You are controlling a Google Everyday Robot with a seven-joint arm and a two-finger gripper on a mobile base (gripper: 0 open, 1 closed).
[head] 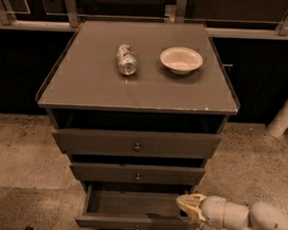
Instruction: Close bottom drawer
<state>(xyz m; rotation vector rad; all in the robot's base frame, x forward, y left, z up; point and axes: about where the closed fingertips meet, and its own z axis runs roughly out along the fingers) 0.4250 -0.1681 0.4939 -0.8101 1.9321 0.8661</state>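
The bottom drawer (pixel 135 221) is the lowest of three in a dark grey cabinet. It is pulled out, its inside showing, with its flat front panel along the lower edge of the view and its knob at the very bottom edge. My gripper (pixel 189 205) comes in from the lower right on a white arm. Its cream tip is at the drawer's right side, near the front right corner, level with the drawer's rim.
The middle drawer (pixel 137 174) and top drawer (pixel 137 144) sit nearly shut above. On the cabinet top (pixel 88 86) lie a can (pixel 126 59) on its side and a white bowl (pixel 181 59). Speckled floor (pixel 24 150) surrounds the cabinet; a white post (pixel 283 117) stands at right.
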